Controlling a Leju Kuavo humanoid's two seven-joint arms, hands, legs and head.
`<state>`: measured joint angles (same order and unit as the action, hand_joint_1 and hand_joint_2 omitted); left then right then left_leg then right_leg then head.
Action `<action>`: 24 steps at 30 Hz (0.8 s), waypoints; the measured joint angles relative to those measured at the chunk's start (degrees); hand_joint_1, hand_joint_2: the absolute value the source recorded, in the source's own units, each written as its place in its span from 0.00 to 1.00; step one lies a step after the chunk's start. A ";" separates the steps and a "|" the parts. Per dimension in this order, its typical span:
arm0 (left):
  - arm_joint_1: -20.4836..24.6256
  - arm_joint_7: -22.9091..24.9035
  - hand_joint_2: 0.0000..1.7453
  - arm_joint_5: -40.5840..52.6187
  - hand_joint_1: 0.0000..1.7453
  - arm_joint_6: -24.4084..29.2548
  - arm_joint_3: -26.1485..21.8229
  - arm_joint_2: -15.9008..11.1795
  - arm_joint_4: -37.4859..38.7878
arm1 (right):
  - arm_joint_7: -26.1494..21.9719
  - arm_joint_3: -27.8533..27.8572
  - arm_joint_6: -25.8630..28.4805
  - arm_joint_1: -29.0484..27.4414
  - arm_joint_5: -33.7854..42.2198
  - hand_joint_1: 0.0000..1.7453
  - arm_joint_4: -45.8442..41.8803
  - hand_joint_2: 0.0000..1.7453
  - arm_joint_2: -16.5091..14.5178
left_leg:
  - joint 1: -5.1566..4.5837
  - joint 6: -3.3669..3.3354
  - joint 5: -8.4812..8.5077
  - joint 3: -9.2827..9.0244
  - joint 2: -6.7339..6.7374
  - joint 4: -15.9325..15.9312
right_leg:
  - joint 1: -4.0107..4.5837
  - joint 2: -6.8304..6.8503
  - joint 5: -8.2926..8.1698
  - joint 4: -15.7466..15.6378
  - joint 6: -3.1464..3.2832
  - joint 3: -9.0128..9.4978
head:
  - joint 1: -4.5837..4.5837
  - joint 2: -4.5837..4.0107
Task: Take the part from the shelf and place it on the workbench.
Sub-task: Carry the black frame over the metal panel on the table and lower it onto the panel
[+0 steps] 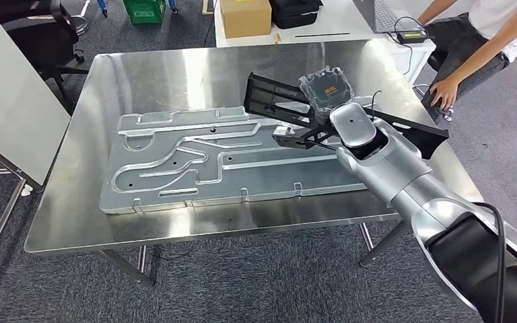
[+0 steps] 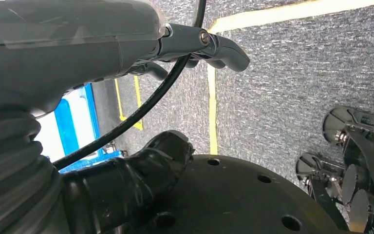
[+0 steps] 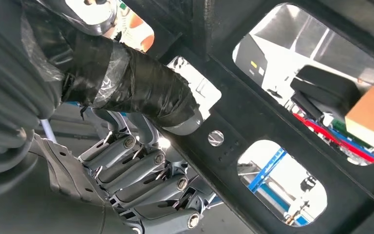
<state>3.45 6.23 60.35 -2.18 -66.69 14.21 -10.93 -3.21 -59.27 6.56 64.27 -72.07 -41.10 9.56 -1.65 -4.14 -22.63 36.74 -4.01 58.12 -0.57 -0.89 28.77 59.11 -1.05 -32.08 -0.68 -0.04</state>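
The part is a long black frame (image 1: pixel 272 99) with cut-out windows, hanging tilted over the right side of the steel workbench (image 1: pixel 175 74). My right hand (image 1: pixel 294 137) grips it near its middle, above the right end of a large grooved aluminium plate (image 1: pixel 195 161). Close up, the taped thumb (image 3: pixel 146 92) lies over one bar of the black frame (image 3: pixel 253 126) and the fingers (image 3: pixel 141 168) curl under it. My left hand (image 2: pixel 204 46) hangs above grey carpet, fingers extended and holding nothing.
A person sits past the bench's far right corner, one hand (image 1: pixel 444 91) near the edge. A cardboard box (image 1: pixel 244 17) and a laptop stand on the white table behind. An office chair (image 1: pixel 47 33) and a white panel (image 1: pixel 7 101) are at the left.
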 joint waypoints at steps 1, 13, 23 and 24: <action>-0.01 -0.02 1.00 0.00 0.00 -0.12 -0.01 0.00 0.00 | -0.01 -0.05 0.01 -0.05 -0.08 1.00 0.29 1.00 -0.29 | 0.15 -0.21 0.13 -0.27 0.02 -0.36 | 0.06 0.11 0.78 1.18 -0.15 -0.50 | 0.01 0.00; -0.07 -0.07 1.00 -0.28 0.00 -0.56 -0.03 0.24 0.07 | -0.08 -0.81 0.42 -1.89 -0.91 1.00 4.17 1.00 -2.32 | 0.36 0.66 -0.05 -0.06 -3.70 0.23 | 0.61 -2.71 -2.13 0.25 1.75 -2.28 | -0.09 0.00; -0.07 -0.83 1.00 -0.86 0.00 -0.94 -0.52 -0.22 0.00 | -0.02 -0.82 0.54 -2.38 -0.87 0.00 6.93 0.00 -3.58 | 2.42 4.96 -4.78 5.87 3.67 12.60 | -1.11 1.53 -2.45 -1.60 1.88 -0.11 | -0.66 0.00; -0.10 -0.88 1.00 -0.91 0.00 -1.10 -0.63 -0.29 0.00 | -0.01 -0.82 0.57 -2.36 -0.91 0.00 7.15 0.00 -3.72 | 2.73 5.31 -2.72 3.69 3.89 8.52 | -1.35 1.70 -2.21 -1.45 1.51 0.07 | -0.65 0.00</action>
<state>3.35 5.34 59.44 -3.27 -67.32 13.92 -10.93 -3.22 -60.08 7.14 61.91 -72.97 -33.94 5.84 1.08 1.17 -25.35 40.43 -0.12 66.64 -1.92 0.81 26.56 57.66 0.46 -32.00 -1.33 -0.04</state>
